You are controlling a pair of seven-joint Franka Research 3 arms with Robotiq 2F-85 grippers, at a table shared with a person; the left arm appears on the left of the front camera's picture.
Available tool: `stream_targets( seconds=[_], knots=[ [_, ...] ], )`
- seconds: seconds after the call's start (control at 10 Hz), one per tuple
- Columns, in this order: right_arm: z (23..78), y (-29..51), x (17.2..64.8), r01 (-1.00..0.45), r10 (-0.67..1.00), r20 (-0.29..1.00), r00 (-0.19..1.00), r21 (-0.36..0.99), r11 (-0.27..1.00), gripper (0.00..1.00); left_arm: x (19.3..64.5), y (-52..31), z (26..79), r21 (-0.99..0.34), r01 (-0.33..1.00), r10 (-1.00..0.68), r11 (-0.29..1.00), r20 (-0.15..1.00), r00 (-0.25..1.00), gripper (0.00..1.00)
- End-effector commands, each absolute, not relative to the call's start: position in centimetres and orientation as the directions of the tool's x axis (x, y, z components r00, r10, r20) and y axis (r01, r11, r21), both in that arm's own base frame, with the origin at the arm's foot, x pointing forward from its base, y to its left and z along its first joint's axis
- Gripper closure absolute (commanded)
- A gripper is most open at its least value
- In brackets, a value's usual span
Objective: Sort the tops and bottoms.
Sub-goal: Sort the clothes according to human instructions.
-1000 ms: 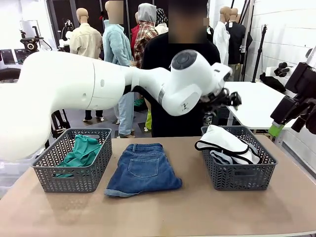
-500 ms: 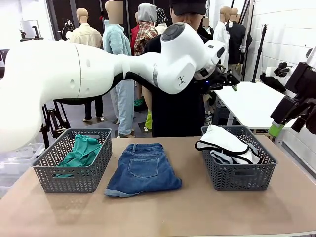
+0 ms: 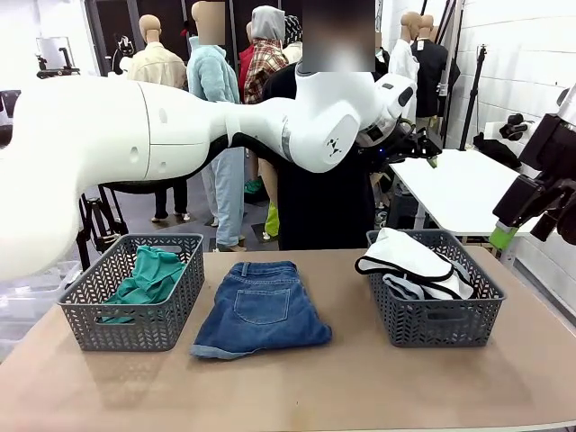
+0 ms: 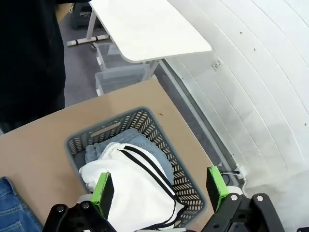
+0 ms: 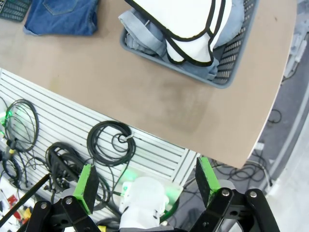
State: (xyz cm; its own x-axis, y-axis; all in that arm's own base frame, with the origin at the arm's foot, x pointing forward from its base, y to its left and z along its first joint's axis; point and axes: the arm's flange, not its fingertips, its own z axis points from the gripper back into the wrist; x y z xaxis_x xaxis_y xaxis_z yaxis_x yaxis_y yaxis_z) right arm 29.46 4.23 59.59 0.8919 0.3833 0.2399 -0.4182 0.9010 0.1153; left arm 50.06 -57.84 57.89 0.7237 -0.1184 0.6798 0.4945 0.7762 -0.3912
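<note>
A teal-green top (image 3: 148,274) lies in the left grey basket (image 3: 90,310). Mid-blue denim shorts (image 3: 261,308) rest folded on the table between the baskets. In the right basket (image 3: 436,328), white shorts with black trim (image 3: 409,261) lie on faded grey-blue denim (image 3: 400,286). My left gripper (image 3: 416,144) hangs high above that basket, open and holding nothing. In the left wrist view the left gripper (image 4: 159,191) looks down on the white shorts (image 4: 135,183) and the faded denim (image 4: 113,145). My right gripper (image 3: 526,225) is off the table's right edge, and the right gripper (image 5: 147,183) is open and holding nothing.
A person in black (image 3: 324,207) stands at the table's far side, behind my left arm. A white side table (image 3: 459,184) is at the back right. Past the table's edge the right wrist view shows coiled cables (image 5: 108,140) on a slatted panel.
My left arm has lifted its gripper higher, up and away from the right basket. The clothes and the right arm have stayed where they were.
</note>
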Motion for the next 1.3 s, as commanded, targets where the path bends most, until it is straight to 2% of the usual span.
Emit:
stream_targets(
  seconds=[0.0, 1.2],
  knots=[
    [59.7, 4.29, 29.69, -0.417, 0.381, 0.241, 0.893, 0.123, 0.9, 0.0, 50.04, -57.6, 57.9, -0.383, 0.476, -0.095, 0.792, 0.693, 0.715, 0.0],
    [59.7, 4.29, 29.69, -0.417, 0.381, 0.241, 0.893, 0.123, 0.9, 0.0, 50.04, -57.6, 57.9, -0.383, 0.476, -0.095, 0.792, 0.693, 0.715, 0.0]
  ],
)
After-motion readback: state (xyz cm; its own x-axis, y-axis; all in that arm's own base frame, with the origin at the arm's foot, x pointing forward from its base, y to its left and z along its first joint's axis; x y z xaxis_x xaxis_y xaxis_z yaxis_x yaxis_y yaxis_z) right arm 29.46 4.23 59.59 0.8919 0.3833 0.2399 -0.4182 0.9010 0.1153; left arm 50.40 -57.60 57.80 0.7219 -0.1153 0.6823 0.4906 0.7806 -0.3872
